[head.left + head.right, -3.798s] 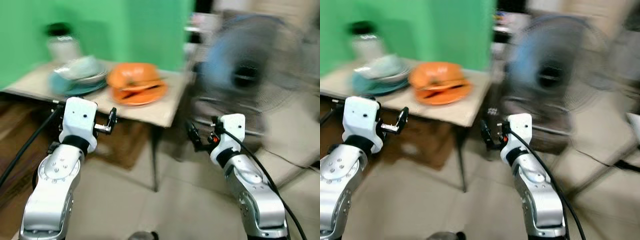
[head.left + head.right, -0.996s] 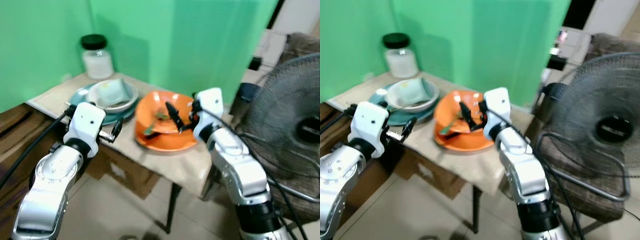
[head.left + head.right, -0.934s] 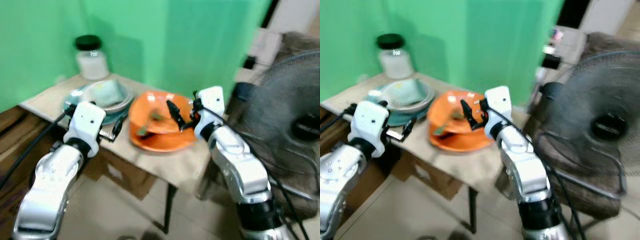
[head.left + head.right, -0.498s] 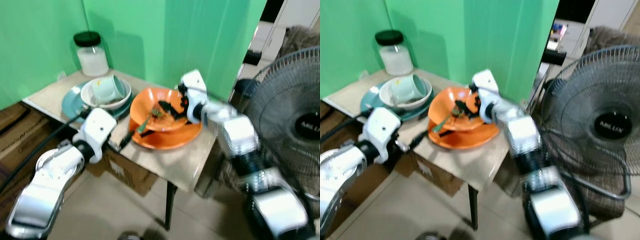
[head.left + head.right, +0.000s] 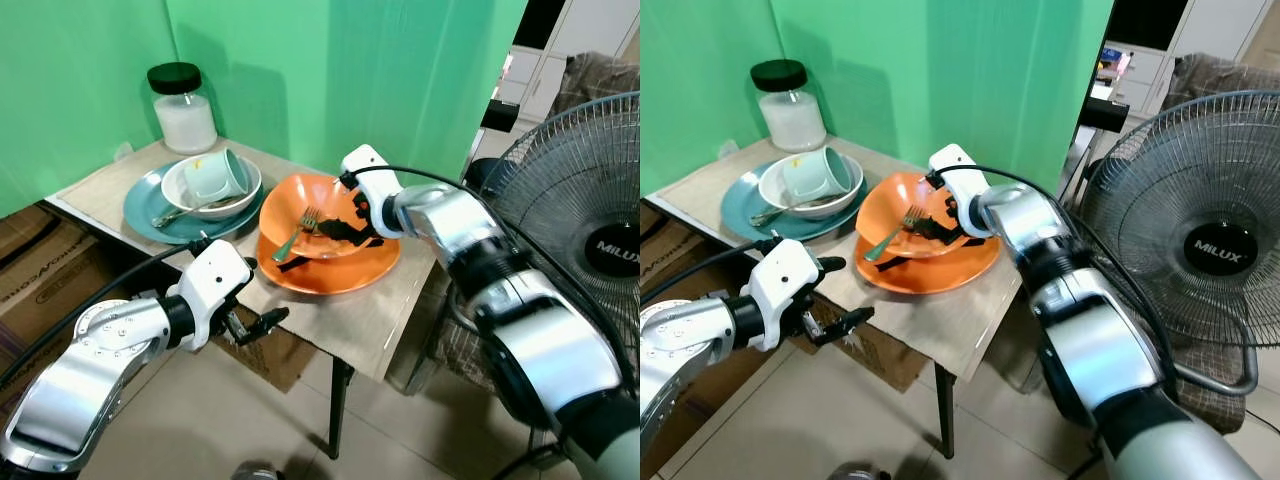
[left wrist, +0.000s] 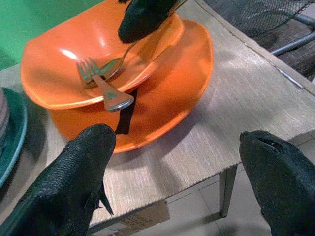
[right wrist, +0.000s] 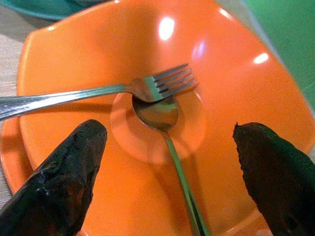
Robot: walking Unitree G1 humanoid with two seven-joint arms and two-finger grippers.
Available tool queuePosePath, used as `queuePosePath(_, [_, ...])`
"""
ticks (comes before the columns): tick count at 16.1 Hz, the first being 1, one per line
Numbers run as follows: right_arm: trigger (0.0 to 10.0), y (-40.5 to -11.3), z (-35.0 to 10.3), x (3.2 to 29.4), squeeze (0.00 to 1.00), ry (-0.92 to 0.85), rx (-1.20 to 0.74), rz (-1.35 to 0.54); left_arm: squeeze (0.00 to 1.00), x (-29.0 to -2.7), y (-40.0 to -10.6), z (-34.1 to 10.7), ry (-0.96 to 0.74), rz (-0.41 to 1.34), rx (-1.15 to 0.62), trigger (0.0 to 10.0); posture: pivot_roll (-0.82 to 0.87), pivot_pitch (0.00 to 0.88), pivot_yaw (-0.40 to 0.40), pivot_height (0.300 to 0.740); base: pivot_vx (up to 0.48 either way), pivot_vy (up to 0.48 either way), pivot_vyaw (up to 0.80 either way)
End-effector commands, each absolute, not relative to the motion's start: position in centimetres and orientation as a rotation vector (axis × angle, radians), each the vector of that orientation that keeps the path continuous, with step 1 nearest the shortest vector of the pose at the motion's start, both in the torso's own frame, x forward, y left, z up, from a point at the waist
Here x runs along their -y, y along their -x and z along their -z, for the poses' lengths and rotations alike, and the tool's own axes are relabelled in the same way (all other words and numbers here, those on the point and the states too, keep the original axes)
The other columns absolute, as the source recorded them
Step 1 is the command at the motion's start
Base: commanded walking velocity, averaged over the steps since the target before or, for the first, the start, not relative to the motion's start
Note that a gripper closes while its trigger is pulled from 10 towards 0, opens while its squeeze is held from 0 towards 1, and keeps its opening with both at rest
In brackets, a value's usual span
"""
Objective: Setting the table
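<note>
Table by green wall; right hand now lower inside orange bowl, spread; left hand spread.

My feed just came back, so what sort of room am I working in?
Probably a lived-in home room: a small table against a green wall, stacked dishes, a glass jar, a standing fan and a cardboard box.

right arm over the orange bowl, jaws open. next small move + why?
Probably lower the right gripper and close on the spoon. Its jaws hang open above the orange bowl, either side of the fork and spoon lying crossed inside. The left gripper waits open at the table edge.
</note>
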State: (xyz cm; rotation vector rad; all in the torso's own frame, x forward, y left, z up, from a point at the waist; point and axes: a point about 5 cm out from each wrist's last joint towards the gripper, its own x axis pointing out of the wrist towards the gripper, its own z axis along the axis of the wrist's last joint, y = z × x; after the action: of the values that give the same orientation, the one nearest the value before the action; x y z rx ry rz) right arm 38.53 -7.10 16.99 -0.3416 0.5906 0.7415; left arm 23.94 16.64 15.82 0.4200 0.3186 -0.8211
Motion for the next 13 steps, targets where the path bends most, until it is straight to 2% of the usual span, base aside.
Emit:
queuePosePath(1, [10.0, -38.7, -17.3, 7.1, 0.0, 0.363, -0.601, -0.733, 0.0, -16.3, -23.8, -15.9, -0.42, 0.844, -0.322, 10.0, 0.24, 0.0, -0.009, 0.74, 0.0, 0.0, 0.0])
queuePosePath(4, [10.0, -38.6, -16.6, 6.8, 0.0, 0.415, -0.664, -0.731, 0.0, -16.0, -23.9, -15.8, -0.413, 0.858, -0.324, 10.0, 0.23, 0.0, -0.011, 0.74, 0.0, 0.0, 0.0])
queuePosePath(7, [1.1, -38.9, -16.4, 6.6, 0.0, 0.467, -0.671, -0.705, 0.0, -15.8, -24.1, -15.8, -0.412, 0.864, -0.321, 10.0, 0.23, 0.0, -0.011, 0.74, 0.0, 0.0, 0.0])
queuePosePath(8, [0.0, -38.9, -16.4, 6.6, 0.0, 0.473, -0.674, -0.701, 0.0, -15.7, -24.1, -15.7, -0.412, 0.864, -0.321, 10.0, 0.23, 0.0, -0.02, 0.74, 0.0, 0.0, 0.0])
queuePosePath(13, [0.0, -38.9, -16.2, 6.7, 0.0, 0.56, -0.705, -0.689, 0.0, -15.6, -24.0, -15.6, -0.416, 0.869, -0.323, 10.0, 0.23, 0.0, -0.028, 0.74, 0.0, 0.0, 0.0])
